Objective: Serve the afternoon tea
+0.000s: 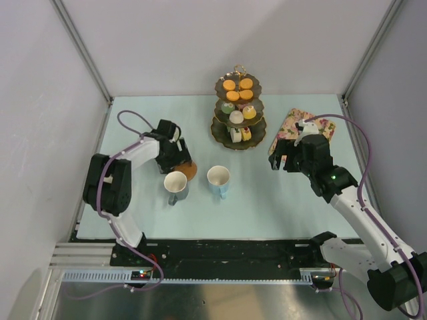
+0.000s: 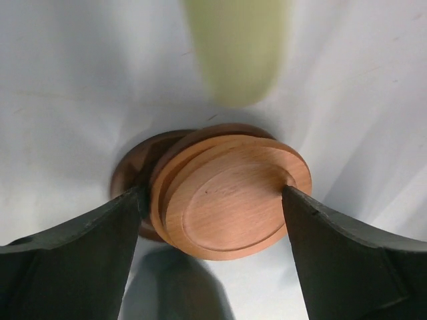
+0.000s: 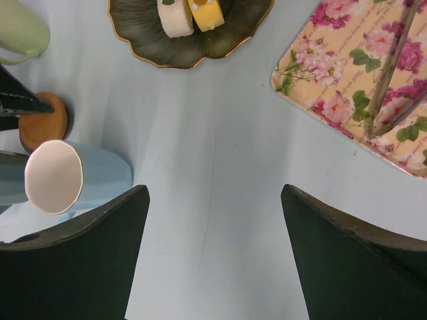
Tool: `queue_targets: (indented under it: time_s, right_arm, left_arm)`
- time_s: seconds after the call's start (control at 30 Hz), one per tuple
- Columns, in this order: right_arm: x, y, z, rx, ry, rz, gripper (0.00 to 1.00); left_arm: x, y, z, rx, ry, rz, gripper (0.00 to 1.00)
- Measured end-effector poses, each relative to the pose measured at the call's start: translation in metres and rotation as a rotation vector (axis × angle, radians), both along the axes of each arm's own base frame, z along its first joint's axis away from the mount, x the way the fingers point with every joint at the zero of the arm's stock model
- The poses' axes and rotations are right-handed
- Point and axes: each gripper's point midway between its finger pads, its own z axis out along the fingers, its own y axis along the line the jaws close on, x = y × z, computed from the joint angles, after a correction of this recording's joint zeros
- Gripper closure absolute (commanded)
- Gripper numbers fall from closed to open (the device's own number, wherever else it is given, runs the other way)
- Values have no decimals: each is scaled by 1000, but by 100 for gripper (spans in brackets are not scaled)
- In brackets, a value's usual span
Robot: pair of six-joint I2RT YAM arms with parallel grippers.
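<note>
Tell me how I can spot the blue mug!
Find the tall three-tier cake stand at the back of the table. Come toward the front to two mugs side by side. The blue mug is on the right; the grey mug is nearer the brown coasters.

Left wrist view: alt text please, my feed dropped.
The left end effector pinches the top coaster of a skewed brown stack between its dark fingers. A blurred yellow-green mug stands beyond on the pale table.

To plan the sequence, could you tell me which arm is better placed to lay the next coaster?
Left: the left fingers grip the top coaster on both sides; the right fingers are open over bare table, near the floral tray.
</note>
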Motion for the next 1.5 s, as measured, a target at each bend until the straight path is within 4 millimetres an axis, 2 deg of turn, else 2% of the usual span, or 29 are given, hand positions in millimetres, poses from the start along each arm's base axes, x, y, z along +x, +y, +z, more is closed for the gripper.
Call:
queue_targets:
  time_s: [0.1, 0.23, 0.37, 0.53, 0.8, 1.03, 1.33, 1.5]
  right_arm:
    - [0, 0, 0, 0, 0, 0, 14]
    - [0, 0, -1, -1, 3, -1, 14]
    - [-2, -1, -3, -6, 14, -2, 14]
    - [-4, -2, -6, -9, 28, -6, 14]
    - [-6, -1, -8, -6, 38, 1, 14]
    - [-6, 6, -16, -2, 67, 31, 15]
    - [-7, 26, -27, 8, 108, 100, 17]
    - [-6, 29, -28, 12, 108, 112, 18]
  left_arm:
    - [10, -17, 2, -19, -7, -36, 22]
    - [24, -49, 7, -61, -25, -99, 24]
    - [37, -79, 15, -101, -54, -155, 24]
    - [47, -100, 22, -131, -77, -186, 19]
    - [52, -94, 27, -94, -112, -172, 12]
    - [42, -85, 29, -68, -116, -169, 12]
    - [39, -87, 28, -77, -110, -202, 19]
    - [39, -91, 30, -93, -109, -211, 23]
